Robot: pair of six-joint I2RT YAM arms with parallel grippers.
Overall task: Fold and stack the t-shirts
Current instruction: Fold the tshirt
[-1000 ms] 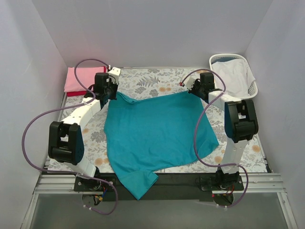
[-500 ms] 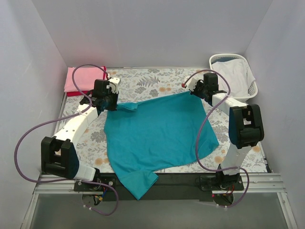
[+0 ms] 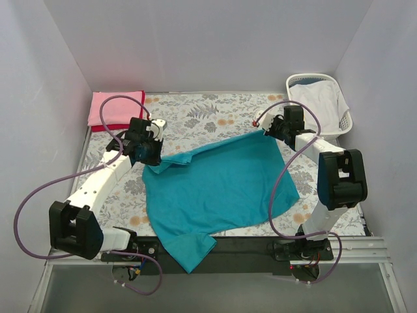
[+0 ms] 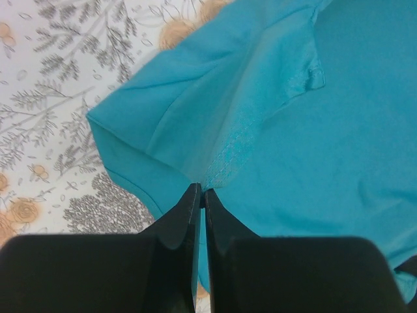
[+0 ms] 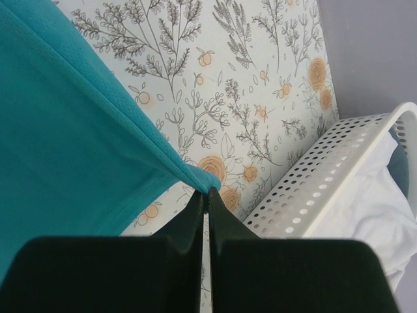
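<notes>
From above, the soft teal-blue cotton t-shirt (image 3: 221,186) is lying spread at the centre of the flower-printed table (image 3: 195,111). The left gripper (image 3: 148,156) is pinching its edge at 9 o'clock, and the right gripper (image 3: 270,128) its corner at 1 o'clock. A folded light pink t-shirt (image 3: 111,107) is resting at 11 o'clock.

In the left wrist view the jaws are pressing together on a teal fold.

In the right wrist view they are clamping the hem, near the white perforated plastic basket (image 5: 306,189).

The teal t-shirt (image 3: 215,182) lies spread, rumpled, across the bench (image 3: 195,111), its near corner overhanging the edge; the pink t-shirt (image 3: 107,107) sits folded atop the red t-shirt (image 3: 111,127), far left.
</notes>
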